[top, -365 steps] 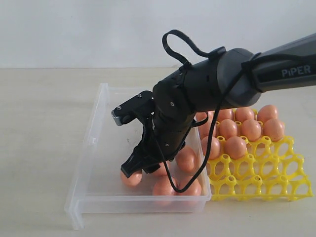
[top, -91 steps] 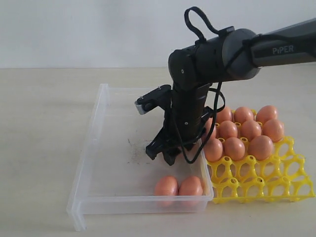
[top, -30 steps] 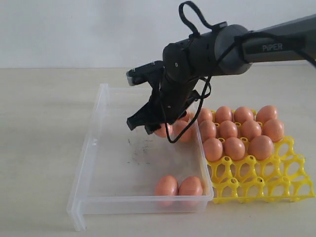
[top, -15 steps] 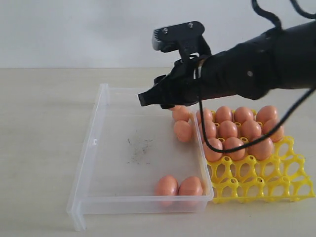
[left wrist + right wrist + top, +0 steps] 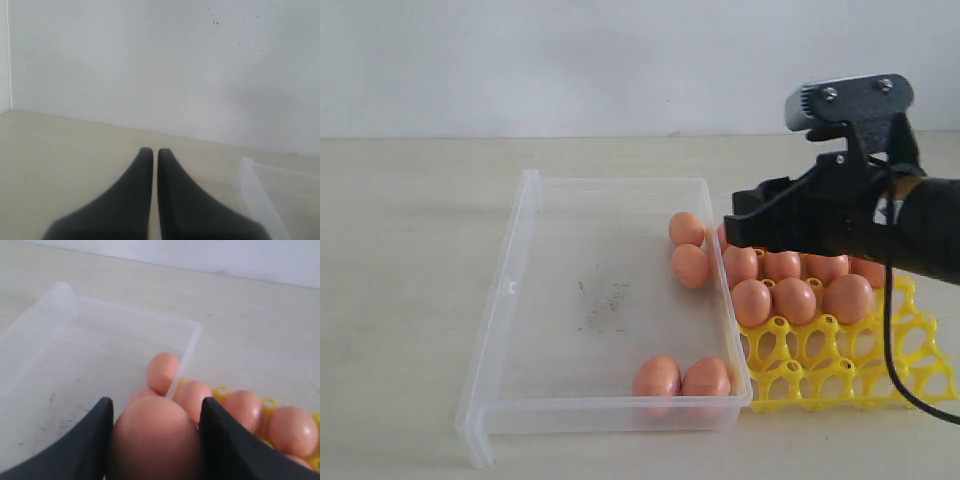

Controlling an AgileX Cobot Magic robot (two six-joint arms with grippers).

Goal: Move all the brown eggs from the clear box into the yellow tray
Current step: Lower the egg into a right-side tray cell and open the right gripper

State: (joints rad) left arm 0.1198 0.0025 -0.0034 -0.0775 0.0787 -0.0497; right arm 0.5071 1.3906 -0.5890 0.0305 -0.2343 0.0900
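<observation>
Your right hand (image 5: 156, 407) is pinching one brown egg (image 5: 152, 440) between its two dark fingers (image 5: 85, 445), one finger against each side of the shell. In the exterior view this hand hangs above the far left part of the yellow tray (image 5: 840, 375), just past the right wall of the clear box (image 5: 505, 290), and its arm (image 5: 920, 225) lies across the tray's far rows.

Below it, the tray stands on the bench (image 5: 410, 250), touching the box's right wall. Brown eggs (image 5: 796, 300) fill cups in its far half: three show fully in the row facing you, and those behind them are partly hidden by the arm, so you cannot count them.

The box holds four eggs. Two sit against the right wall near the far right corner, one just in front of the other. Two more lie side by side, touching, in the near right corner. Dark smudges (image 5: 600, 298) mark the middle of the floor.

Your left hand (image 5: 151, 150) has its fingers pressed together, only a thin line between them, gripping nothing. It hangs over bare bench with a corner of the box just beside it.
</observation>
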